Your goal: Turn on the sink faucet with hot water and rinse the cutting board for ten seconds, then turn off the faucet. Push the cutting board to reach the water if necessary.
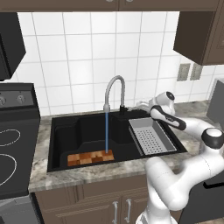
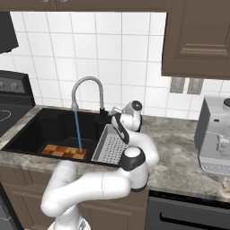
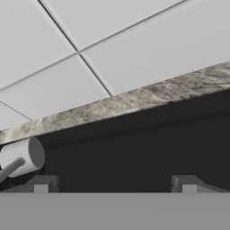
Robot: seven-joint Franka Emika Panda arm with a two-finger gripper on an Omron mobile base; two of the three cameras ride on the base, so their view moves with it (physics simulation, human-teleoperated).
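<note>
The black sink holds the checkered cutting board flat on its near floor. From the grey gooseneck faucet a thin blue stream of water falls onto the board's right end. My gripper hovers just right of the faucet's dark base, above the sink's back rim, open and holding nothing. The right base view shows the same: faucet, water, board, gripper. In the hand view the fingertips stand wide apart, and the faucet's grey handle sits at the left.
A grey perforated tray fills the sink's right part, directly below my forearm. The stove stands to the left, and a grey appliance sits on the counter at the right. A tiled wall rises behind the sink.
</note>
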